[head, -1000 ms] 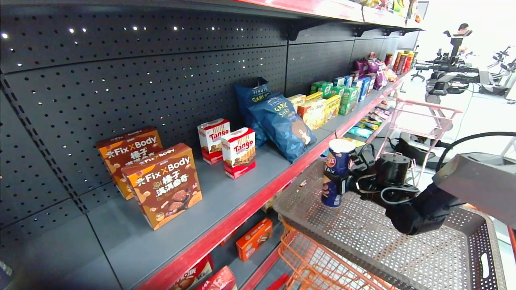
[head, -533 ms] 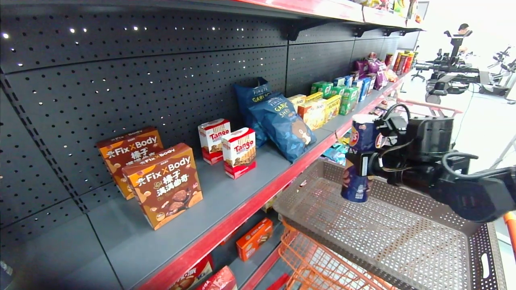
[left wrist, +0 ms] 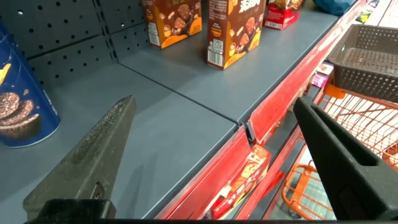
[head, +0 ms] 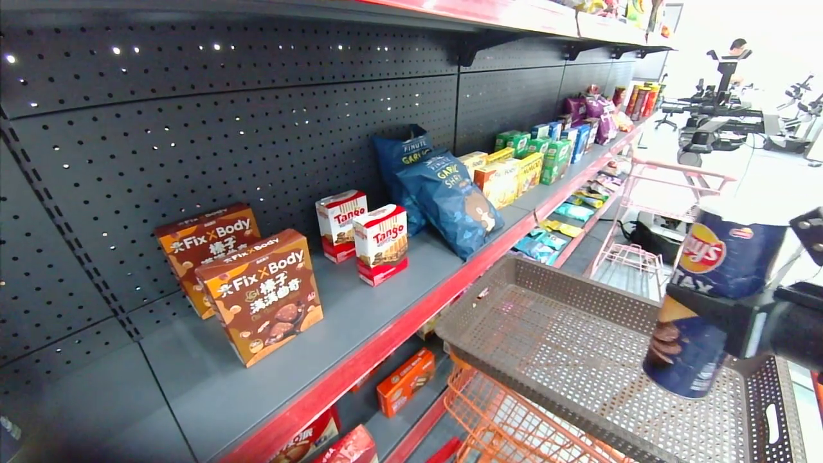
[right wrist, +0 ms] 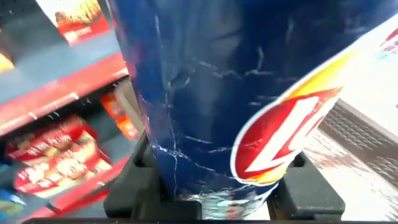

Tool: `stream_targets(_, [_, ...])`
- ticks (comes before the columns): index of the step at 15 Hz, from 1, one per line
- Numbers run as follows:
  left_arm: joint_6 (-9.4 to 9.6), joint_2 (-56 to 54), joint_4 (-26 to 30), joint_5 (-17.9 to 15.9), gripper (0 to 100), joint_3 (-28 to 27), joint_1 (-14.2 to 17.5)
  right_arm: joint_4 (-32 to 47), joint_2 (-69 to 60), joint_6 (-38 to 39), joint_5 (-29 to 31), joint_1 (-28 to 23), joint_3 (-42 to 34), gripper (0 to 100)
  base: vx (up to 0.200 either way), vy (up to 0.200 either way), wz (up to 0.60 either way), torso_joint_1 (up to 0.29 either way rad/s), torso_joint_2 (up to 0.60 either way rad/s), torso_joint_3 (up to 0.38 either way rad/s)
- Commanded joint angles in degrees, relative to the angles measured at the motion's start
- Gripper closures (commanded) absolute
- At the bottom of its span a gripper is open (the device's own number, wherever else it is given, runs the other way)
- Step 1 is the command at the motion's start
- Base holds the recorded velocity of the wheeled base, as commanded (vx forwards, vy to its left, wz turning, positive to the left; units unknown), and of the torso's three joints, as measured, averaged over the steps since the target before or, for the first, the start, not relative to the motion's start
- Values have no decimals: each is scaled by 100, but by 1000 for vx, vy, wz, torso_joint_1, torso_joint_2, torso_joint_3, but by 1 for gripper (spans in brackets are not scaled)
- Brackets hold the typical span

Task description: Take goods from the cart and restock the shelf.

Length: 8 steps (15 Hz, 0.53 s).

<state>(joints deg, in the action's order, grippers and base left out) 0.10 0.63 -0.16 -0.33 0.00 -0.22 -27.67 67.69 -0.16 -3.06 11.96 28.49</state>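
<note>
Hard white daylight pours in from the aisle's far right end, bleaching the floor (head: 759, 173) and the top of the chip can (head: 720, 270). The shelf (head: 360, 308) is evenly lit, shadows soft. Pinpoints glint through the dark pegboard (head: 257, 128). Straight edges bow near the head view's borders.

You have a grey shelf (head: 360, 321) with a red front lip and a black pegboard back (head: 257, 128); two brown biscuit boxes (head: 260, 296) stand upright on it, one just behind the other; farther along stand two red-and-white wafer boxes (head: 380, 243); then two blue snack bags (head: 450, 199) leaning back; then yellow boxes (head: 508, 177) and green boxes (head: 546, 151); a blue canister (left wrist: 25, 106) stands upright on bare board.
</note>
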Motion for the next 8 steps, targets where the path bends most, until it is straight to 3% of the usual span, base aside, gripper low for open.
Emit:
stream_targets(1, [-1, 7, -2, -2, 0, 0, -4, 183, -1399, -766, -678, -1398, -836, 100, 0, 0, 0, 0, 0, 0])
stream_targets(4, [-1, 7, -2, -2, 0, 0, -4, 210, -1663, -1206, -564, -1644, -1188, 100, 0, 0, 0, 0, 0, 0])
stream_targets(8, [-1, 7, -2, -2, 0, 0, -4, 588, -1927, -1092, -511, -1442, -1135, 100, 0, 0, 600, -1, 0, 6])
